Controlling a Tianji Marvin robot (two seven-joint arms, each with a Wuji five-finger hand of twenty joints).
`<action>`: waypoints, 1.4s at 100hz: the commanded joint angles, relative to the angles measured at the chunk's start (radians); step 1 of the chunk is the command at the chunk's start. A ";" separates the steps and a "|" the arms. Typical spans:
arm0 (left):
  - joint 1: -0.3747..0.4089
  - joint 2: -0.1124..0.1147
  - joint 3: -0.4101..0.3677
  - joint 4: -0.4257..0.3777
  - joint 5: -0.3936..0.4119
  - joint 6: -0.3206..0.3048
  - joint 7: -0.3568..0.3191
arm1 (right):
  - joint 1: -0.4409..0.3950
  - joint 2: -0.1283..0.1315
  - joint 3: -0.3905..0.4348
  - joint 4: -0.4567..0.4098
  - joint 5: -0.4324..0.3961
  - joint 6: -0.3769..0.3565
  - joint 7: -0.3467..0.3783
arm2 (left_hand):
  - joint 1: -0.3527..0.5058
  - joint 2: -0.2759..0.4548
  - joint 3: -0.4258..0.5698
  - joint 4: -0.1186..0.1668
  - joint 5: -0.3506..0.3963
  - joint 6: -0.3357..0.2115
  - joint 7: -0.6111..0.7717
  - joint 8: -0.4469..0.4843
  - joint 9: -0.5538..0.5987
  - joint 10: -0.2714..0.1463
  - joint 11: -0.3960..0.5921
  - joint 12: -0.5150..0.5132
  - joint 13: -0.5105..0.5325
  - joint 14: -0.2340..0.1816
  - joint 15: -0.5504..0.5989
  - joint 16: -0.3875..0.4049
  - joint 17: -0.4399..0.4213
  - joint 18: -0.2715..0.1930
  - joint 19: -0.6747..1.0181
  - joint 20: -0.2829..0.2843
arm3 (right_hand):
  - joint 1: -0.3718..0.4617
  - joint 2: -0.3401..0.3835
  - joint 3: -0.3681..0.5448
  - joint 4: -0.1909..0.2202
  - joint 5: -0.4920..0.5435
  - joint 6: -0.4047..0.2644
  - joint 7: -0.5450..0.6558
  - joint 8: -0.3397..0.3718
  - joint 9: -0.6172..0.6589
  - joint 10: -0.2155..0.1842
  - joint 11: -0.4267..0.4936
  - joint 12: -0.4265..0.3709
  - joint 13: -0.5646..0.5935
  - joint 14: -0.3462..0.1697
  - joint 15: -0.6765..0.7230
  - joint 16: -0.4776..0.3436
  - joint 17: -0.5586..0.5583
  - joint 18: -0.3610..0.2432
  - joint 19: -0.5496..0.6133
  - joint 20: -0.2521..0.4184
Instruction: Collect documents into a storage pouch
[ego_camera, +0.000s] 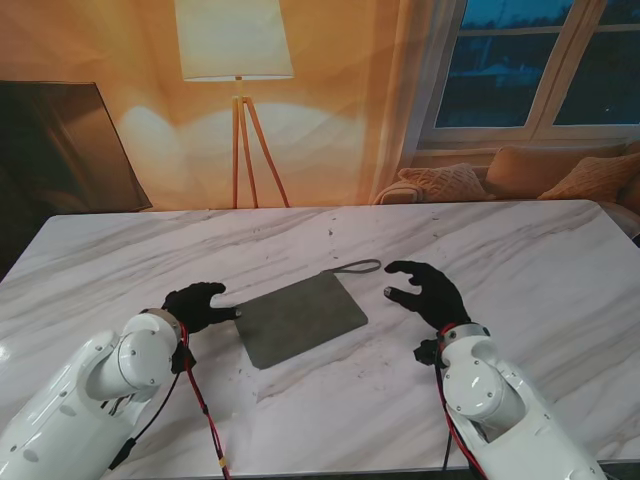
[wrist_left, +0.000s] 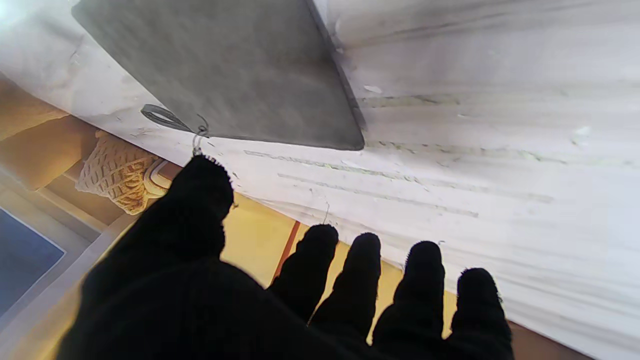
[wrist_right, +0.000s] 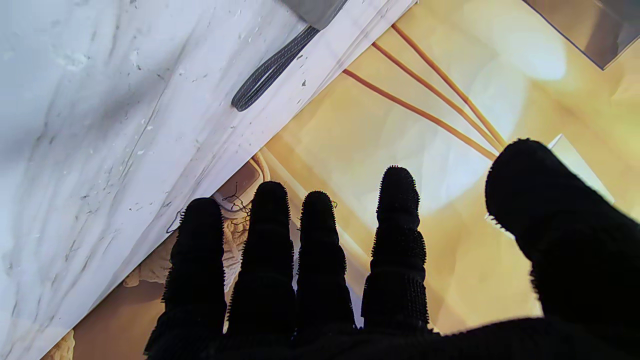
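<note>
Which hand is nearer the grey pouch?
Left. The left hand has fingertips at the pouch's left corner; the right hand hovers open, apart from its right edge.

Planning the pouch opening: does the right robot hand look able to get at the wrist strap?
Probably yes: the right robot hand is open beside the wrist strap, with only bare table between.

A flat grey storage pouch (ego_camera: 302, 318) lies on the white marble table (ego_camera: 520, 260), roughly at its middle, turned askew so its corners point toward the table's edges. It looks like a thin felt-like sleeve (the opening cannot be made out). A dark woven wrist strap (ego_camera: 358, 267) loops from the pouch's far right corner and rests flat on the table.
</note>
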 joint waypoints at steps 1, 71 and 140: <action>0.036 -0.003 -0.014 -0.024 0.030 -0.014 0.012 | -0.005 -0.002 -0.008 0.003 -0.003 -0.008 0.022 | 0.005 0.008 -0.016 0.021 -0.022 -0.025 -0.006 -0.002 -0.030 -0.019 -0.018 -0.014 0.000 -0.014 -0.023 -0.007 0.004 -0.018 -0.024 -0.016 | -0.021 -0.011 -0.006 0.036 -0.052 0.003 0.001 0.001 -0.035 -0.019 -0.009 -0.013 -0.041 -0.041 -0.023 -0.014 -0.014 -0.038 -0.025 -0.004; 0.071 -0.079 0.026 0.030 -0.157 -0.301 0.335 | 0.007 0.005 -0.051 0.060 0.021 -0.159 0.047 | -0.051 -0.101 0.304 0.031 -0.138 -0.213 0.084 0.014 0.042 -0.166 0.016 -0.032 0.033 -0.117 -0.080 -0.094 -0.011 -0.024 0.042 0.016 | 0.001 -0.054 0.055 0.026 -0.267 0.007 -0.121 -0.055 -0.068 -0.150 -0.119 -0.144 -0.049 -0.123 -0.134 -0.130 0.010 -0.176 -0.290 -0.160; 0.081 -0.075 0.019 0.050 -0.264 -0.419 0.283 | 0.002 0.012 -0.032 0.070 -0.013 -0.251 0.040 | -0.057 -0.114 0.345 0.033 -0.132 -0.209 0.091 0.018 0.046 -0.164 0.011 -0.039 0.129 -0.104 0.030 -0.033 0.073 0.011 0.120 0.157 | -0.016 -0.024 0.066 0.026 -0.248 0.030 -0.125 -0.038 -0.096 -0.148 -0.097 -0.174 -0.078 -0.145 -0.145 -0.149 -0.015 -0.200 -0.303 -0.172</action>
